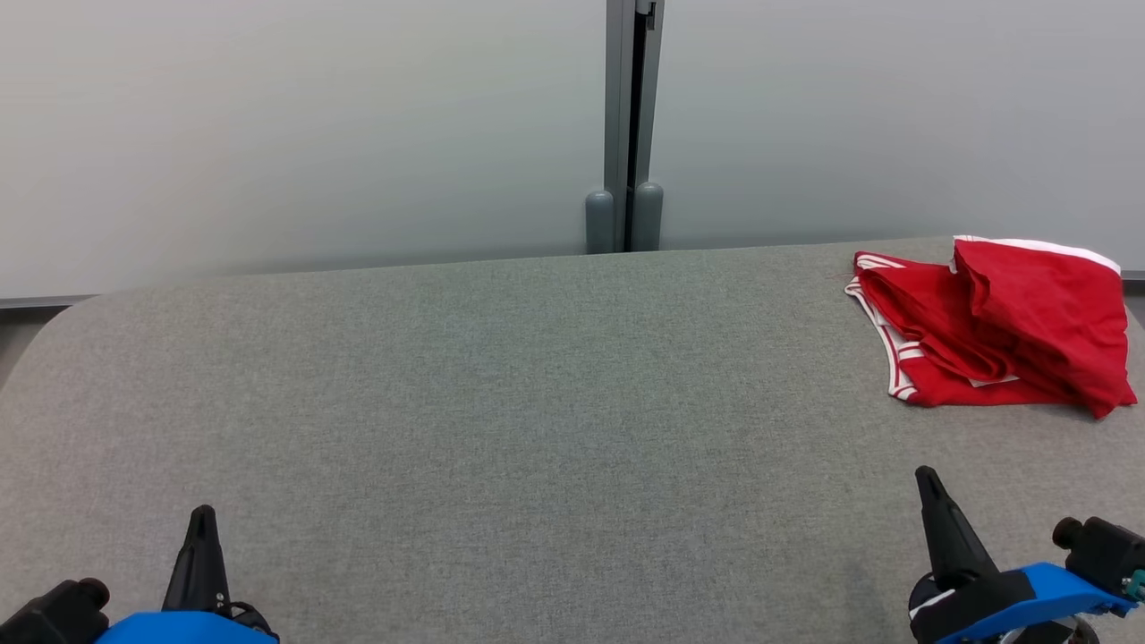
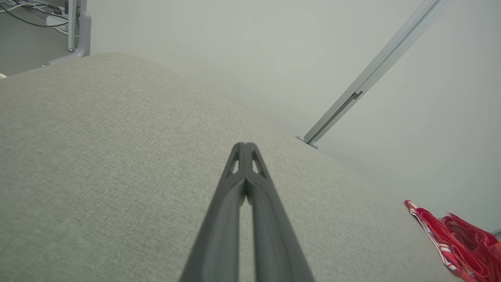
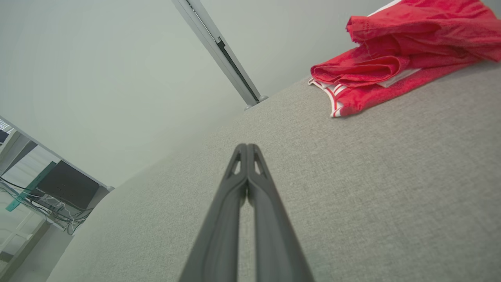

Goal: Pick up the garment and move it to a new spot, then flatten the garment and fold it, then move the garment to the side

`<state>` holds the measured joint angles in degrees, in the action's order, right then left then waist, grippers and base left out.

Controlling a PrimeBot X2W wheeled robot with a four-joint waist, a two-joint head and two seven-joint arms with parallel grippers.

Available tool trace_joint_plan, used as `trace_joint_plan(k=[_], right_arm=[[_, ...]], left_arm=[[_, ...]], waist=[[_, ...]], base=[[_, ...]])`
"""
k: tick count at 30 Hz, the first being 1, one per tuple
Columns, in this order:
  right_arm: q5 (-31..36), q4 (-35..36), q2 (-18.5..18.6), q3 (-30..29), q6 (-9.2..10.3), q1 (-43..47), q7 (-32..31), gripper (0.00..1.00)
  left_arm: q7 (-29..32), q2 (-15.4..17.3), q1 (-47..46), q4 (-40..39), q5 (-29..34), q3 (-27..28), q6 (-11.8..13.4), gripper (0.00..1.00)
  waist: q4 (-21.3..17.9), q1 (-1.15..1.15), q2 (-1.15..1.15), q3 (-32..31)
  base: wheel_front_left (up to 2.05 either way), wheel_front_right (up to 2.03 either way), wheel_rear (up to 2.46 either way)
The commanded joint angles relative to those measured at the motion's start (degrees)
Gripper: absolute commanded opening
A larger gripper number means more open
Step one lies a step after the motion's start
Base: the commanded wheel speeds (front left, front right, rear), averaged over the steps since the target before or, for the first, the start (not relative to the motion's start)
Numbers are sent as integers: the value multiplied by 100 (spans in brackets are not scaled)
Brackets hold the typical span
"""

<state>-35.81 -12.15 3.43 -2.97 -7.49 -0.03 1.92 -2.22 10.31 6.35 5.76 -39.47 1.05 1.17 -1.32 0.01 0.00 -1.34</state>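
**Fig. — Both grippers clenched and bare; garment at table's far right**

(a) L side. In your left wrist view the left gripper has its two dark fingers pressed together tip to tip, gripping nothing. They hang over bare grey cloth. In the head view you see the same gripper at lower left as one dark spike pointing up the frame, on a blue wrist housing.

(b) R side. The right gripper looks the same: fingers clenched flat against each other, with no cloth in them. In the head view it sits at lower right, tilted slightly left.

(c) Task item. The garment is red w/ white-striped trim and a white band along its back edge. It lies in a loose, rumpled heap w/ overlapping folds on the table, at the far right near the back edge. It's well apart from both grippers, nearer the R one and ahead of it. In the left wrist view you catch it at the lower right corner; in the right wrist view, upper right.

(d) Surroundings. The table top is grey fabric w/ a rounded far-left corner. Behind it are pale wall panels, joined by a grey upright post ending in two rounded feet at the table's back edge. The right wrist view shows a dark box and loose cables at lower left, off the table.
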Motion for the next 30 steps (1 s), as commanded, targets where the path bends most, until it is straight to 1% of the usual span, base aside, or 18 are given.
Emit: trace_joint_plan(k=[1, 13, 30], right_arm=[[-229, 53, -6, -35, 0, -205, -32, 0], [-1207, 13, -14, -93, 0, -294, -180, 0], [-2392, -38, -26, -170, -1, -394, -362, 0]], left_arm=[[25, 17, -199, -35, -198, 51, -41, 0], [175, -114, -401, 111, -1116, 144, -198, 0], [362, -276, -655, 299, -2235, 252, -382, 0]], waist=[[2, 0, 0, 2], [18, 0, 0, 21], [41, 0, 0, 48]], base=[[0, 0, 0], [0, 0, 0], [0, 0, 0]])
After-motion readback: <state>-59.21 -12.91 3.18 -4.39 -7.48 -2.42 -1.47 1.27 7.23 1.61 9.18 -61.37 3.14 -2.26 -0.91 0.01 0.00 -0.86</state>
